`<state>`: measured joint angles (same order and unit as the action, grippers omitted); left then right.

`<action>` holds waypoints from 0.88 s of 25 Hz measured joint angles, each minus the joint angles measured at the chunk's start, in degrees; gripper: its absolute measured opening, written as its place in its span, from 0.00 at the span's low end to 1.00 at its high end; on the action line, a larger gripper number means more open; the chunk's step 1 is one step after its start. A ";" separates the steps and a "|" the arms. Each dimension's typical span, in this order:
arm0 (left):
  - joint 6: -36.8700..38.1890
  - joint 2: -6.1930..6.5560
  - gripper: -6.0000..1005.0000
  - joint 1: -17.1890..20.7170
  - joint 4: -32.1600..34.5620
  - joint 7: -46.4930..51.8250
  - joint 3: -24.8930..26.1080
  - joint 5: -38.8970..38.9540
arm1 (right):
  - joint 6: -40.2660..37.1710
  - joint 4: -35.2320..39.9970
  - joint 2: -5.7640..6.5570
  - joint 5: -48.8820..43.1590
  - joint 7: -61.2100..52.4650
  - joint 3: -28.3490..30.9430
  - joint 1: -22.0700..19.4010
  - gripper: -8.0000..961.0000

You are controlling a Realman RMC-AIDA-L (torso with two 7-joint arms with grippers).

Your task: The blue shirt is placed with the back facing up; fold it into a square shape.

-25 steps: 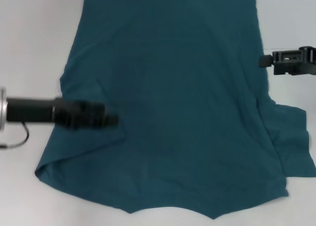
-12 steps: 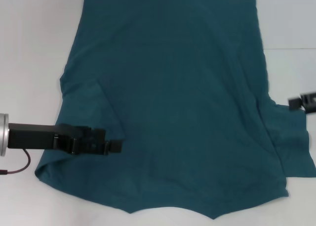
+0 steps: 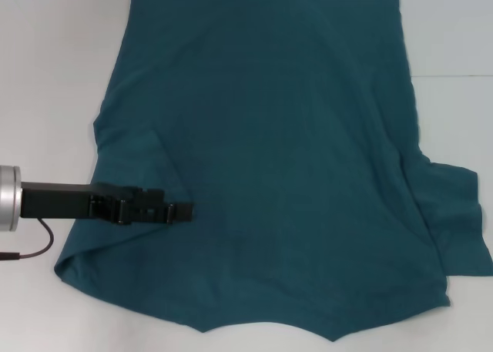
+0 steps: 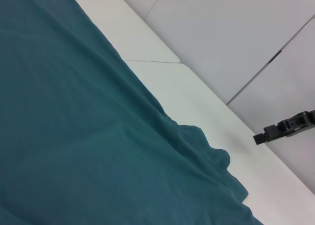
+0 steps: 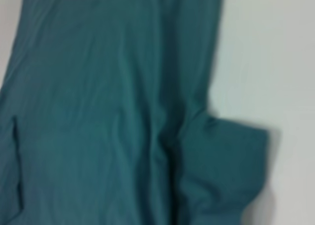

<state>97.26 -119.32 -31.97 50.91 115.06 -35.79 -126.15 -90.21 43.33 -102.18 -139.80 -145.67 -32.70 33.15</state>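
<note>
Shirt: the blue shirt (image 3: pixel 277 159) lies spread flat on the white table (image 3: pixel 46 75), filling most of the head view, with its straight edge at the far side.
Left sleeve: folded inward over the body of the shirt, forming a diagonal crease on the robot's left side.
Right sleeve: lies flat, spread outward on the table at the robot's right, with a few wrinkles.
Near edge: uneven, with a point of fabric toward the robot.
Left gripper: the left gripper (image 3: pixel 183 211) reaches in from the left, low over the folded sleeve near the end of the crease. Finger state: open.
Right gripper: out of the head view; the right gripper (image 4: pixel 288 129) shows in the left wrist view, above the table, well apart from the shirt. Finger state: open.
</note>
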 joint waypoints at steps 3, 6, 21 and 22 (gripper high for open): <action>-0.79 -0.03 0.96 -0.10 -0.11 0.02 -0.05 0.00 | 2.20 -0.66 -0.47 -0.04 0.00 -0.06 -0.32 0.87; -1.56 -0.13 0.96 -0.13 -0.32 0.03 -0.07 0.00 | 3.46 -1.07 -1.39 -0.14 0.65 -1.16 -0.14 0.87; -2.72 -0.79 0.96 -0.11 -0.55 0.08 -0.07 0.02 | 10.69 -6.22 -4.06 -2.07 0.21 -2.48 1.96 0.87; -2.78 -0.81 0.96 -0.11 -0.55 0.08 -0.07 0.02 | 10.94 -6.23 -4.25 -2.04 0.24 -2.47 2.06 0.87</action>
<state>94.47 -120.13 -32.08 50.36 115.14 -35.86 -126.13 -79.27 37.11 -106.44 -141.84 -145.43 -35.17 35.22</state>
